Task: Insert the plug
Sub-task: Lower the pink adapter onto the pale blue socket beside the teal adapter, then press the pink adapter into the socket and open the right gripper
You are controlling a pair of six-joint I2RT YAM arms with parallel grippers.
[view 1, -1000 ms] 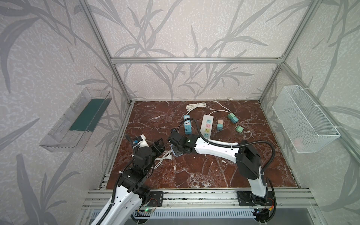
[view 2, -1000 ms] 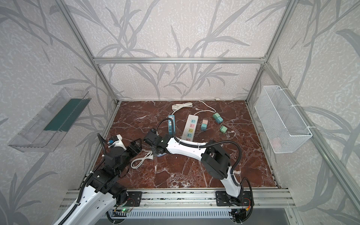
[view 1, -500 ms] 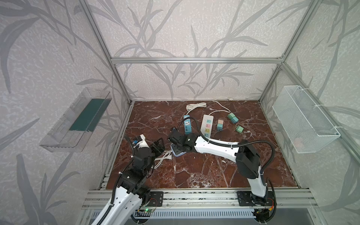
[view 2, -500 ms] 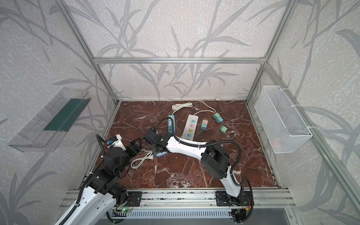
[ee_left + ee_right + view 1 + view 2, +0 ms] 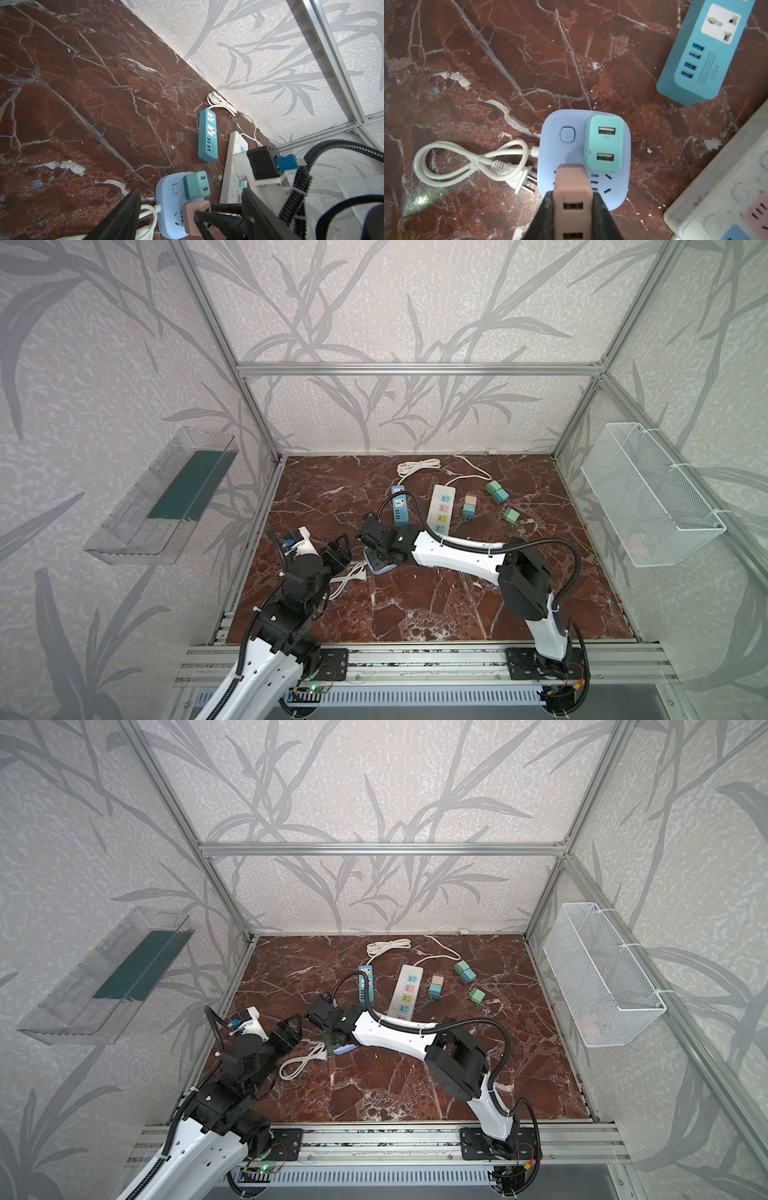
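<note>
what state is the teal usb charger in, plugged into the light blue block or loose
Plugged in: the teal charger stands flush on the light blue block, ports outward, no prongs showing in either wrist view.

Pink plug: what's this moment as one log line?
right gripper: shut on pink plug | place: over blue power strip, beside teal adapter | left gripper: open, empty

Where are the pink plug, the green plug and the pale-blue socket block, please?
pink plug (image 5: 573, 187): right wrist view, plain part of its face.
green plug (image 5: 604, 143): right wrist view, between its ports.
pale-blue socket block (image 5: 550, 162): right wrist view, bare face near cord.
</note>
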